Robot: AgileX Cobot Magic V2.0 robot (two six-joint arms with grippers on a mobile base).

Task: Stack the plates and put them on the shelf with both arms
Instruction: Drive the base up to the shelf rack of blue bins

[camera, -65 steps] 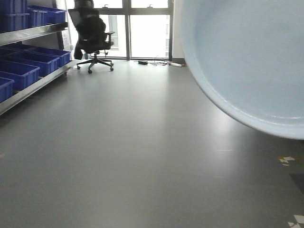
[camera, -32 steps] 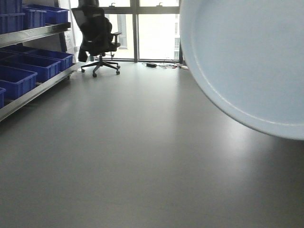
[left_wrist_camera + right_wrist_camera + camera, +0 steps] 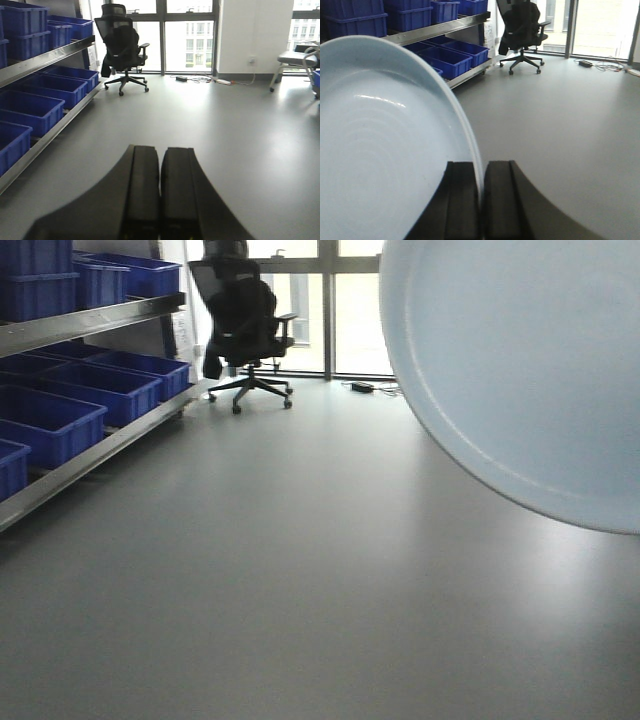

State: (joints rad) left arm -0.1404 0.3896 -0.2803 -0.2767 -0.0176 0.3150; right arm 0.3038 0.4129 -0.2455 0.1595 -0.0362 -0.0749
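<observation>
Right wrist view: right hand point(image 3: 481, 169) has its two black fingers point(image 3: 462, 200) pressed onto the rim of a pale bluish-white plate point(image 3: 385, 150). The rim runs edge-on through the narrow gap between them. The plate stands tilted on edge. Its glossy concave face with faint concentric rings spreads left of and above the hand and fills the lower left of the view. Only one rim edge shows at the fingers; I cannot tell whether a second plate lies against it.

Front view: the plate point(image 3: 520, 370) fills the upper right corner, close to the lens, in the air above the grey floor point(image 3: 300, 570). Neither hand shows here.

Left wrist view: left hand point(image 3: 160, 152) has its fingers point(image 3: 142, 195) closed flat against each other with nothing between them. It hangs over bare floor, with no contact with the plate.

Shelf point(image 3: 100, 318): a steel rack along the left wall, well apart from the plate and both hands. Its tiers carry blue crates point(image 3: 50, 425). A black office chair point(image 3: 245, 330) stands by the windows point(image 3: 190, 35) beyond the far end of the rack.
</observation>
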